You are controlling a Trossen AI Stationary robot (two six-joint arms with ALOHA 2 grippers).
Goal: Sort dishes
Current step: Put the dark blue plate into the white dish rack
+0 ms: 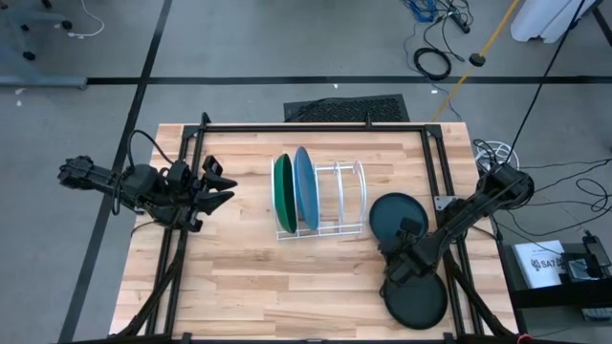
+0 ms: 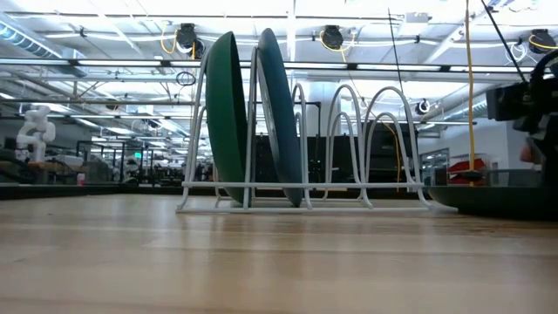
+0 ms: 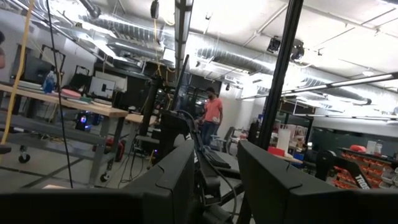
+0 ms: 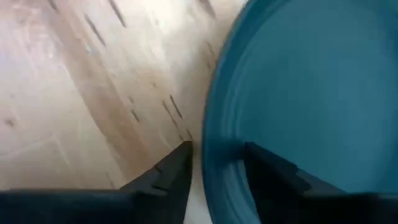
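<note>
A white wire rack (image 1: 335,201) stands mid-table. The large green plate (image 1: 282,194) and the large light blue plate (image 1: 306,188) stand on edge in its left slots; both show in the low view, green (image 2: 228,118) and blue (image 2: 277,118). The smaller dark teal plate (image 1: 394,212) lies flat right of the rack. The black plate (image 1: 419,301) lies flat near the front right. My right gripper (image 1: 402,241) is low at the teal plate's near rim, open, one finger (image 4: 177,163) outside the rim and one (image 4: 264,163) over the plate's inside. My left gripper (image 1: 222,184) is open and empty at the left. My right gripper's fingers stand on either side of the teal plate's near rim (image 4: 217,149), slanting down from the near right. I cannot tell whether they touch it. The plate lies flat on the table.
A black frame (image 1: 316,127) runs round the table's far and side edges. Bare wood lies in front of the rack and to its left. The rack's right slots (image 1: 349,196) hold nothing. A person stands far off in the room in the left wrist view (image 3: 212,118).
</note>
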